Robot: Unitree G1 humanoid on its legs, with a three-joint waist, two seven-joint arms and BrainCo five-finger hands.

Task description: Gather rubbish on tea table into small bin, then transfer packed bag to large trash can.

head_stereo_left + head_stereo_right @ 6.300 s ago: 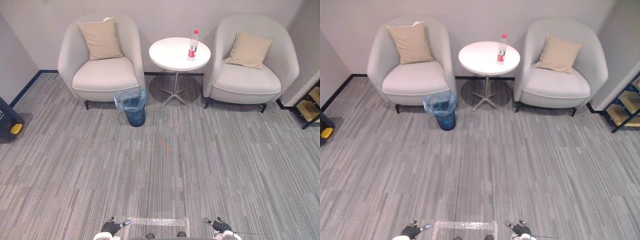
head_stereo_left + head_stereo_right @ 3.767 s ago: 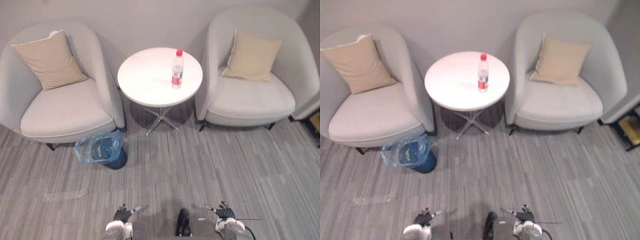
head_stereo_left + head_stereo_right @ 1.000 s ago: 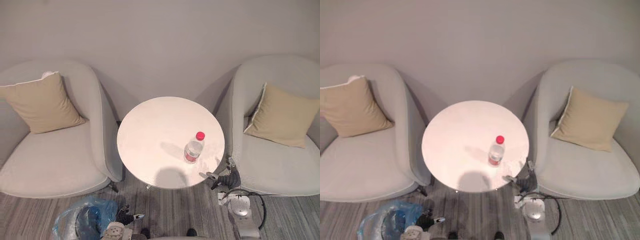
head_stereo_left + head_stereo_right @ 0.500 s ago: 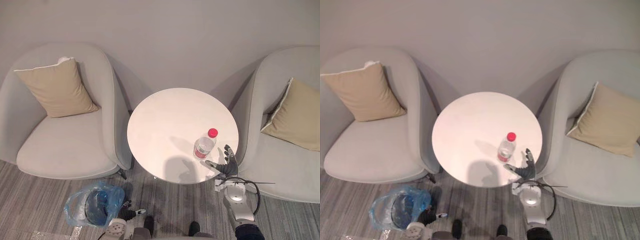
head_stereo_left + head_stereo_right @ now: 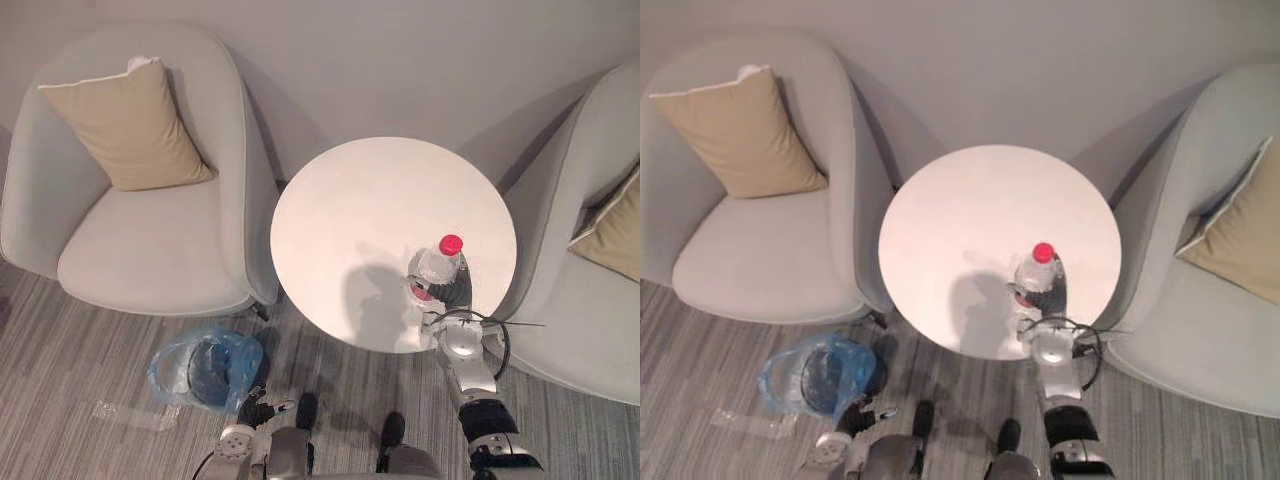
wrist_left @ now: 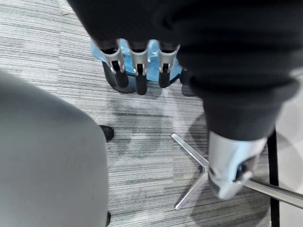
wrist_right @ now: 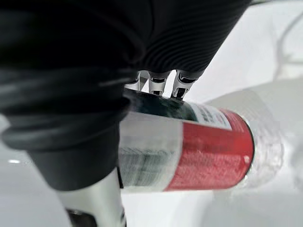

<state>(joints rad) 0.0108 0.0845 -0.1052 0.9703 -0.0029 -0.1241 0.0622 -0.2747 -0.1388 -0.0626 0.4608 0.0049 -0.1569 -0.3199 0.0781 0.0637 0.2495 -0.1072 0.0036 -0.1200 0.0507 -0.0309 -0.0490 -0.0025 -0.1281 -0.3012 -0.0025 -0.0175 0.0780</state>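
White and round, the counter (image 5: 370, 200) sits in the middle of the eye views and carries one piece of rubbish: a clear plastic bottle (image 5: 433, 272) with a red cap, upright near the counter's lower-right edge. The right hand (image 7: 156, 33) enters from the lower right and lies against the bottle's side. Its wrist view has the bottle pressed close across it, but whether it has closed on the bottle I cannot tell. The left hand (image 6: 137, 71) hangs low at the bottom of the frame, fingers straight and slack, holding nothing. It is near the small bin (image 5: 170, 370), lined in blue plastic, which stands on the carpet (image 5: 80, 330) at the lower left.

The step in hand looks like the first pick, taking the bottle. Next it calls for a firm hold, a lift clear of the counter, then a carry down and to the left to drop the bottle into the bin's open mouth.

The bottle wears a red label band beside a white panel and a dark one with small print, none of it legible.
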